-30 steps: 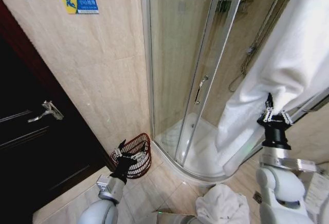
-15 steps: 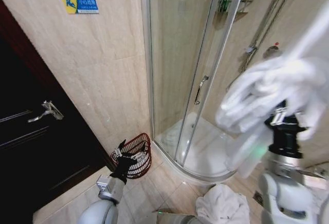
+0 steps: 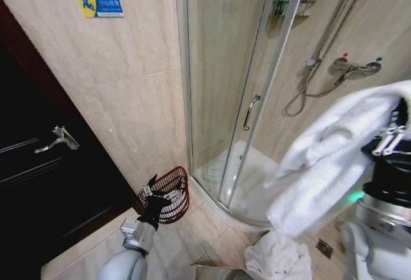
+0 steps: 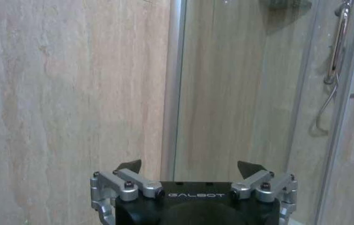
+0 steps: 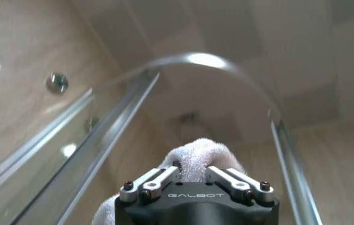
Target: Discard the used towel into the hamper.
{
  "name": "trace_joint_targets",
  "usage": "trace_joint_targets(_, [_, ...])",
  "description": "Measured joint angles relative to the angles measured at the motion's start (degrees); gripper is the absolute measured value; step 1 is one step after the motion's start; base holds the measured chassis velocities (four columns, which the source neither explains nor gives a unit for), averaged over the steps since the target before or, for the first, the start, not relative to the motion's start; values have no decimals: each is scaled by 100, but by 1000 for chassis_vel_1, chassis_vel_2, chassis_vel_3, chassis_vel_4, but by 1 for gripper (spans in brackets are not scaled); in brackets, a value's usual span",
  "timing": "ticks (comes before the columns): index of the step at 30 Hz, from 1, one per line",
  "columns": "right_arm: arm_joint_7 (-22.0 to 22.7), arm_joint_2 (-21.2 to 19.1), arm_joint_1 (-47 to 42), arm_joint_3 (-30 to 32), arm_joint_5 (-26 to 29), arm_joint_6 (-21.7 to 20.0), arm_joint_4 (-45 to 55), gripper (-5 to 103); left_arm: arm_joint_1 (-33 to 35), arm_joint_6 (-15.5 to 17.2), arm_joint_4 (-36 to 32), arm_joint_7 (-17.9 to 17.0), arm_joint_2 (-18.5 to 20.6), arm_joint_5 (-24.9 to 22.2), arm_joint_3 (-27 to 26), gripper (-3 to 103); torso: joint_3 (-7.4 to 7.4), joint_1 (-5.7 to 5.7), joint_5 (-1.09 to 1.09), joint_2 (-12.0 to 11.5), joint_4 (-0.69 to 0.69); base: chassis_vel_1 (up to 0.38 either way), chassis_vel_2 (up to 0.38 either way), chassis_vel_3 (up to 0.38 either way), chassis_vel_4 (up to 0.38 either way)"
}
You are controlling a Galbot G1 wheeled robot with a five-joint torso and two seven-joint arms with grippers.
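Note:
A white towel (image 3: 334, 164) hangs in a bunched fold at the right, in front of the shower opening. My right gripper (image 3: 393, 135) is raised there and shut on the towel's upper edge. In the right wrist view the towel (image 5: 199, 150) bulges up between the closed fingers of the right gripper (image 5: 193, 171). The hamper (image 3: 173, 190), a dark reddish wire basket, stands on the floor against the tiled wall beside the shower. My left gripper (image 3: 157, 193) hovers low in front of it; in the left wrist view it (image 4: 189, 168) is open and holds nothing.
A curved glass shower enclosure with a door handle (image 3: 250, 112) fills the middle. A shower mixer (image 3: 350, 68) and hose hang on the back wall. Another white towel heap (image 3: 276, 257) lies on the floor near a drain (image 3: 324, 248). A dark door (image 3: 38, 164) is at left.
The right gripper has swung right and up with the towel, which has come off its high spot and now hangs bunched, uncovering the shower mixer. The left arm has not moved.

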Motion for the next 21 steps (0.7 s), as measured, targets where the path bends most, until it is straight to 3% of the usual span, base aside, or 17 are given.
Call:
trace_joint_targets(2, [12, -296, 76, 292, 257, -85, 58, 5, 0, 0, 0, 0, 1, 0, -1, 100, 1, 0, 11, 0, 1, 0, 0, 0, 0])
trace_joint_targets(8, [22, -622, 124, 529, 696, -102, 72, 5, 1, 0, 0, 0, 0, 0, 0, 100, 0, 0, 8, 0, 1, 0, 0, 0, 0])
trace_joint_targets(16, [56, -634, -11, 433, 932, -125, 67, 5, 0, 0, 0, 0, 0, 0, 0, 100, 0, 0, 6, 0, 1, 0, 0, 0, 0])
trace_joint_targets(21, [159, -230, -358, 230, 1279, -387, 58, 5, 0, 0, 0, 0, 1, 0, 0, 100, 0, 0, 8, 0, -1, 0, 0, 0, 0])
